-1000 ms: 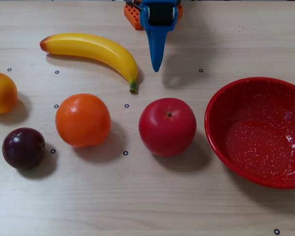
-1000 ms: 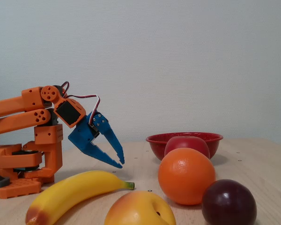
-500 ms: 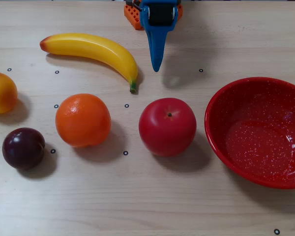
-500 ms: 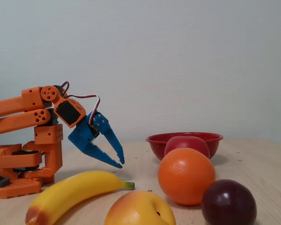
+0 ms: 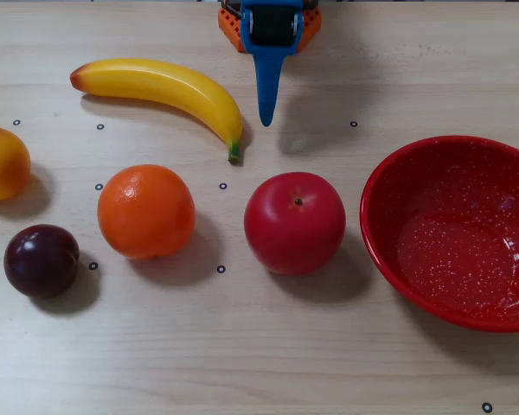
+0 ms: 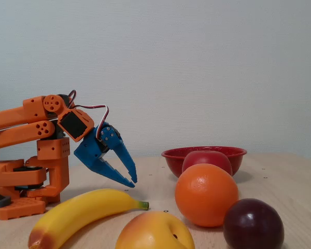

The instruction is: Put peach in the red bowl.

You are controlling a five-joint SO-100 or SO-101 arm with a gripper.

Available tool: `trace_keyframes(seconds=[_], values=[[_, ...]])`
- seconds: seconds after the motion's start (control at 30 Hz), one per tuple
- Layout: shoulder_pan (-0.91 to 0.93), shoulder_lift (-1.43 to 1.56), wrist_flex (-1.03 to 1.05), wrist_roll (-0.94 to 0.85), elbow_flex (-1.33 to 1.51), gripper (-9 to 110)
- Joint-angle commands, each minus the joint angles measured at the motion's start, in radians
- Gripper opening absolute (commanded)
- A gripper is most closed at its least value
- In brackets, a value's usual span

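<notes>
The blue two-finger end effector [image 5: 265,117] hangs empty, jaws nearly closed, near the arm's base, well apart from the small glossy yellow-orange peach [image 5: 3,162] at the worktop's left edge, so reaching across risks knocking the curved yellow banana [image 5: 160,87] or grabbing the dimpled orange [image 5: 145,211] instead for the speckled red bowl [image 5: 389,173].

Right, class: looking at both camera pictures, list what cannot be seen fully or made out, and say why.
- Red bowl: right rim cut by the top-down fixed view's edge; in the side fixed view the apple covers part of it.
- Peach: left side cut off in the top-down view; bottom cropped in the side view.
- Tool: the jaw gap is unclear.
</notes>
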Motion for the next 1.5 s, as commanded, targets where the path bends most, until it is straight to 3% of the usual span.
trace_keyframes(seconds=[0.0,0.5,1.07,1.47], values=[[0.012,0.026,-0.044,0.012,0.014,0],[0.008,-0.038,-0.028,-0.101,-0.124,0],[0.011,-0.272,0.103,-0.153,-0.508,0],[0.129,-0.509,0.149,-0.224,-0.750,0]])
